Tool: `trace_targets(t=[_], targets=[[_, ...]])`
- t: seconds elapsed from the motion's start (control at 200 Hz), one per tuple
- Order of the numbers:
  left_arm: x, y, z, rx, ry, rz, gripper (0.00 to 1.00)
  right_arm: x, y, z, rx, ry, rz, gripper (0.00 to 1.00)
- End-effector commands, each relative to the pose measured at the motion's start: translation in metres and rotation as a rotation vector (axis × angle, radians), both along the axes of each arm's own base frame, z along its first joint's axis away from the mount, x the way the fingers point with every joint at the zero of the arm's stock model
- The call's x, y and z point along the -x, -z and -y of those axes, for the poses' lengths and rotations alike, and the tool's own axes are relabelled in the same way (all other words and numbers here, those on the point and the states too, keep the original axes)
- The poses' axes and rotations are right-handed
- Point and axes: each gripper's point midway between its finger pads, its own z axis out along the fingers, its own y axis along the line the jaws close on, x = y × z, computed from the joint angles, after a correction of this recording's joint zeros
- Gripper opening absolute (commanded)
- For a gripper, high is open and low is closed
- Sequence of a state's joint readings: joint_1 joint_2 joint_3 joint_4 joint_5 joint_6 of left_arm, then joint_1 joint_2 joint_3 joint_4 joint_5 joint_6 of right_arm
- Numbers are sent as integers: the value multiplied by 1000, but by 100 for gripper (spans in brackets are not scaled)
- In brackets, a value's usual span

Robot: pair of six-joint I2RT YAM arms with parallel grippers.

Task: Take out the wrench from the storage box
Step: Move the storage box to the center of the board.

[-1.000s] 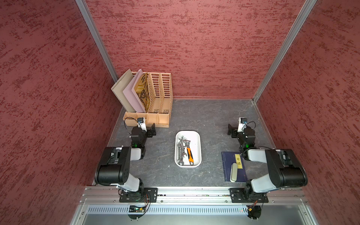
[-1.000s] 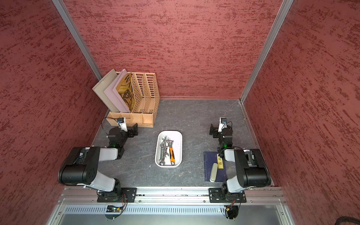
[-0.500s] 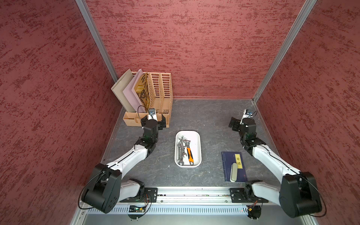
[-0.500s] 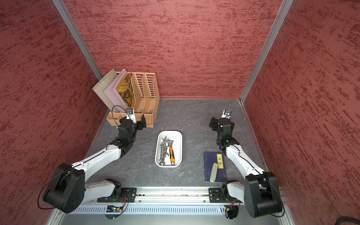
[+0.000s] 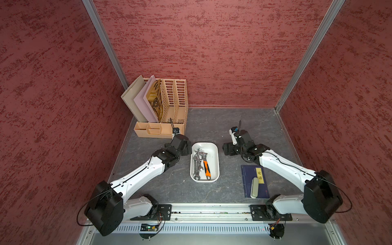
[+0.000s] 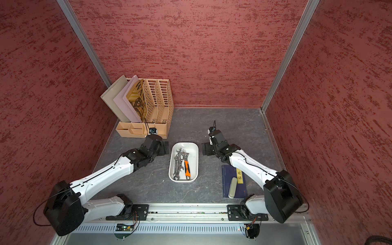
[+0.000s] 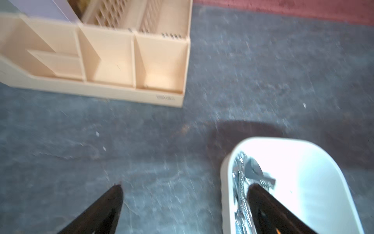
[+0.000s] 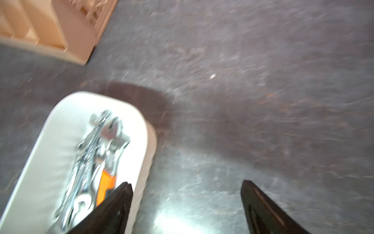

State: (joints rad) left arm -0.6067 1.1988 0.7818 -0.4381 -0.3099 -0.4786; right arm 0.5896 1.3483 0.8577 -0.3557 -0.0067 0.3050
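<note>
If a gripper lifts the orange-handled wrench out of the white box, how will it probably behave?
Probably stiff and heavy for its size: the orange-handled wrench has a metal head. Its orange grip likely slips less than the silver wrenches beside it, which may shift.

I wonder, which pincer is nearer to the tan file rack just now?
Left: the left pincer hovers just before the rack; the right pincer sits beyond the white storage box.

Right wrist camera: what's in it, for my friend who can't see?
A white storage box holds a pile of silver wrenches and one orange-handled wrench, on a grey table. The right gripper has its black jaws open, one over the box's edge, one over bare table. A tan file rack stands past the box.
</note>
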Motion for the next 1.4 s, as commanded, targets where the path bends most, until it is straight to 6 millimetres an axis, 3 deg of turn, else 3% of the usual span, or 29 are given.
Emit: trace_targets(t=[0.0,0.095,0.23,0.441,0.746,0.761,0.871,1.057,1.392], targets=[[60,34,23,162,105,-291,100,51,8,-32,-100,-123,-137,86],[89,44,26,208,147,-391,100,72,14,-47,-104,-166,-180,85],[115,42,48,341,269,-467,100,98,25,-66,-125,-220,-241,78],[109,28,81,485,380,-441,100,102,38,-83,-138,-219,-260,71],[69,16,112,558,421,-417,100,77,23,-99,-129,-211,-177,68],[66,16,113,557,420,-417,100,74,30,-100,-109,-207,-186,68],[48,15,119,579,412,-418,100,62,28,-104,-88,-203,-158,68],[12,10,125,603,390,-390,99,29,16,-113,-108,-201,-122,68],[-67,3,147,648,381,-348,98,-35,10,-104,-159,-145,-100,68]])
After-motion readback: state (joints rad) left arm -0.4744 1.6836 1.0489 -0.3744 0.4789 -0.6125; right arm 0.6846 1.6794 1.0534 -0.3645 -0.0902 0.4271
